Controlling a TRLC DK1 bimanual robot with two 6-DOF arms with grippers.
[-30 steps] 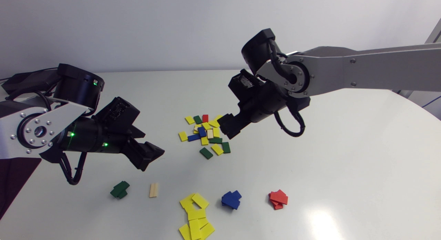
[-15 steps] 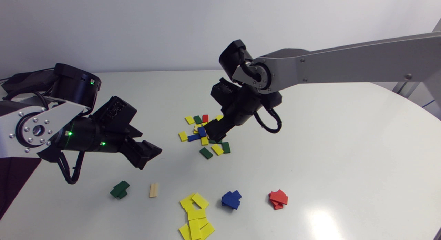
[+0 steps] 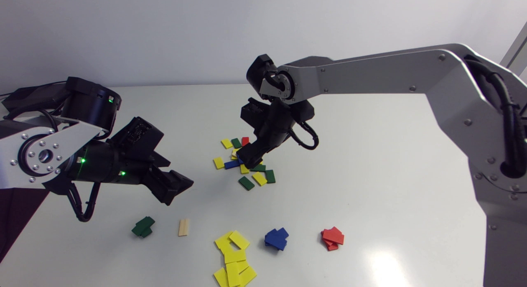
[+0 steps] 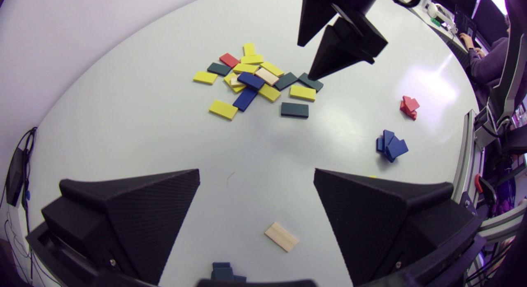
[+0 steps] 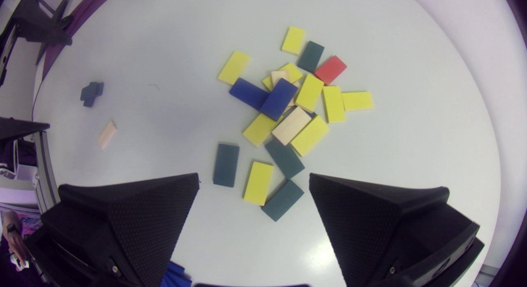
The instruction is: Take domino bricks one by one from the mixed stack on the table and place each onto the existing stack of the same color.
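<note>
The mixed pile (image 3: 245, 165) of yellow, green, blue, red and wooden bricks lies mid-table. My right gripper (image 3: 249, 155) hangs just over its middle, open and holding nothing. In the right wrist view the pile (image 5: 288, 110) spreads ahead of the right gripper (image 5: 254, 178), with a yellow brick (image 5: 258, 183) and dark green bricks on the table under the gap. My left gripper (image 3: 175, 188) stands open and empty to the pile's left, above the table. From the left wrist view the left gripper (image 4: 256, 176) faces the pile (image 4: 255, 81) and the right gripper (image 4: 305, 61).
Sorted groups line the front: green stack (image 3: 143, 227), a single wooden brick (image 3: 183, 227), spread yellow bricks (image 3: 232, 258), blue stack (image 3: 276, 238), red stack (image 3: 332, 238). The right arm's long link crosses above the table's right half.
My right arm has swung left and down, bringing its gripper from the pile's right edge to over its middle. The left arm has hardly moved.
</note>
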